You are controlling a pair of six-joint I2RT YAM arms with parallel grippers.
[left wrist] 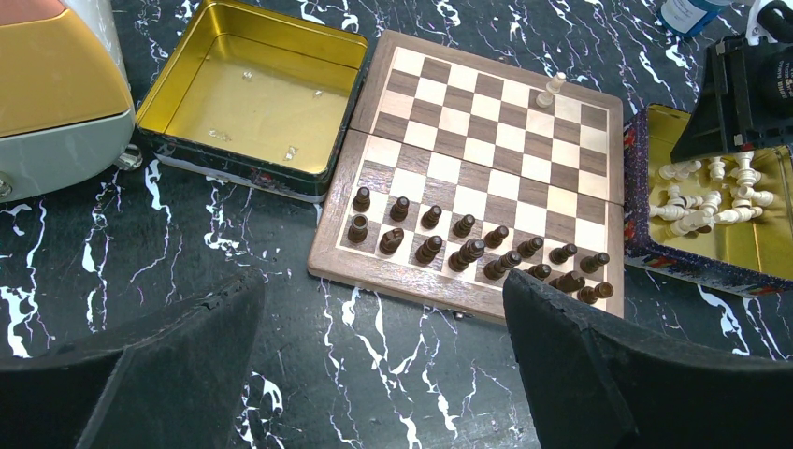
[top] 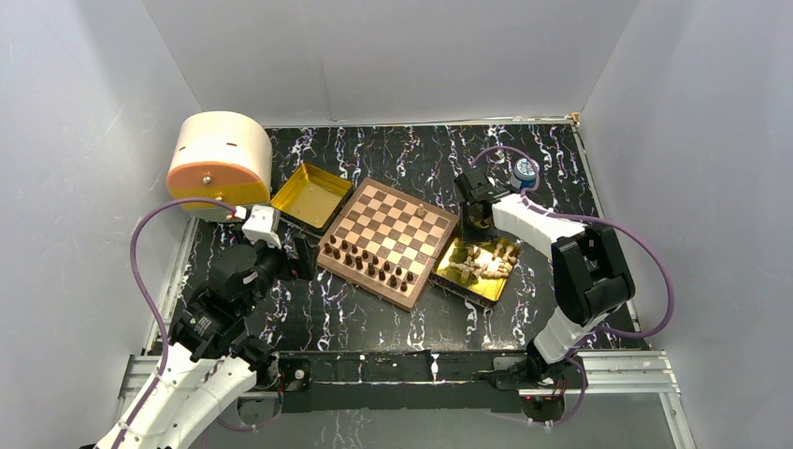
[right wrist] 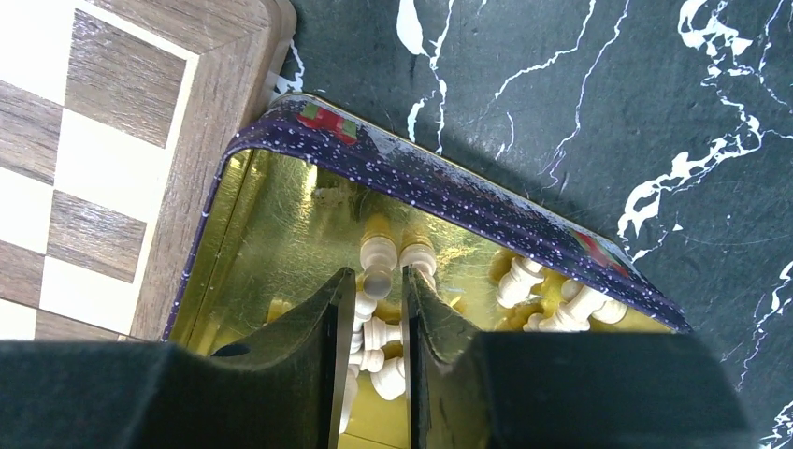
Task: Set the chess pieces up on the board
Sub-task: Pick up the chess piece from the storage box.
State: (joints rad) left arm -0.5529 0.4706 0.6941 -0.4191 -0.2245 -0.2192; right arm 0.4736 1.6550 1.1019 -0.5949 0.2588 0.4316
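The left gripper (left wrist: 382,297) hangs well above the black marbled table (top: 374,318) just short of the board's near edge, its two padded fingers spread wide and holding nothing. Past it, the dark brown chessmen (left wrist: 468,251) stand in two rows along the near side of the board (left wrist: 486,140), while a lone light piece (left wrist: 552,89) stands upright near the far edge. To the right, the right gripper (right wrist: 379,273) reaches down into a gold tray (right wrist: 449,187) touching the board's right side, where the light tan chessmen (left wrist: 711,201) lie heaped. Its fingers are drawn close together on either side of one tan piece (right wrist: 379,254), though whether they actually grip it cannot be told. A second gold tray (left wrist: 252,94) sits against the board's far-left side. Farther back are a round cream-and-orange container (top: 220,154) on the left and a small blue-topped bottle (top: 526,169) on the right.
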